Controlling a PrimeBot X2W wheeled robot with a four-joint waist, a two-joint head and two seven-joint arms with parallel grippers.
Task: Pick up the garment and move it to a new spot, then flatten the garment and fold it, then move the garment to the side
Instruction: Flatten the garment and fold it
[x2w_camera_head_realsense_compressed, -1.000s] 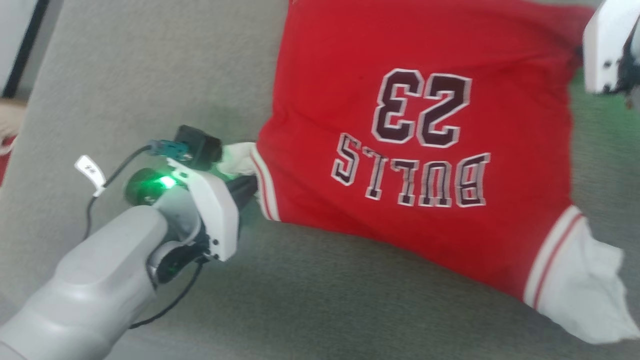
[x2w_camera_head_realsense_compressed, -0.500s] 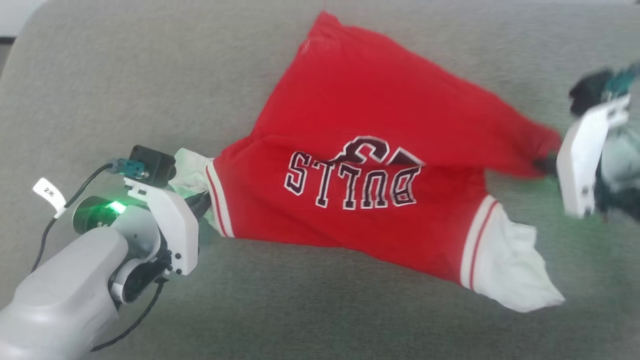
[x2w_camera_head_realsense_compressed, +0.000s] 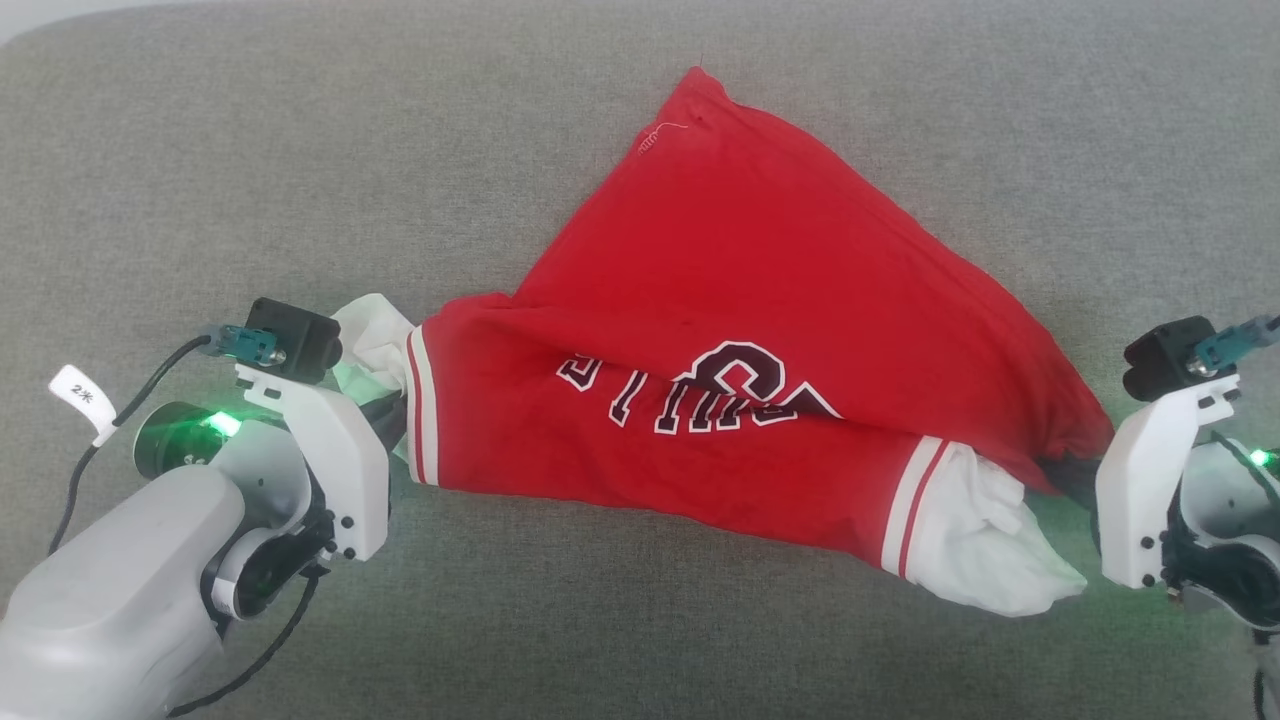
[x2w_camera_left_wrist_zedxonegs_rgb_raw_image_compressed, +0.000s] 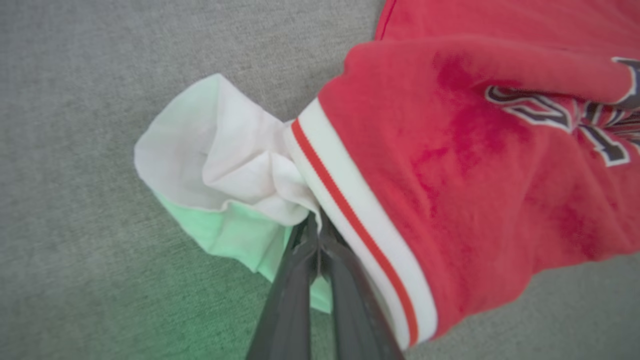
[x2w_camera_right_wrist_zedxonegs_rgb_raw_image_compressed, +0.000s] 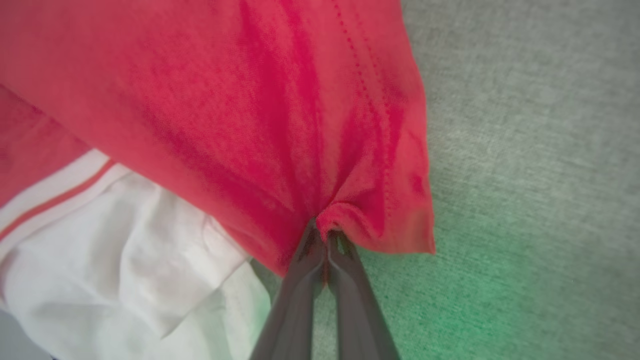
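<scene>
The grey cloth surface (x2w_camera_head_realsense_compressed: 200, 150) ran across the whole frame. The garment (x2w_camera_head_realsense_compressed: 740, 270) lay at its centre, no longer spread as a second before: its red body had doubled over, half-covering the lettering. The left gripper (x2w_camera_head_realsense_compressed: 395, 415), lower left, was clamped on the white sleeve. The right gripper (x2w_camera_head_realsense_compressed: 1065, 470), lower right, pinched a red hem corner. I judged the fold under way.
</scene>
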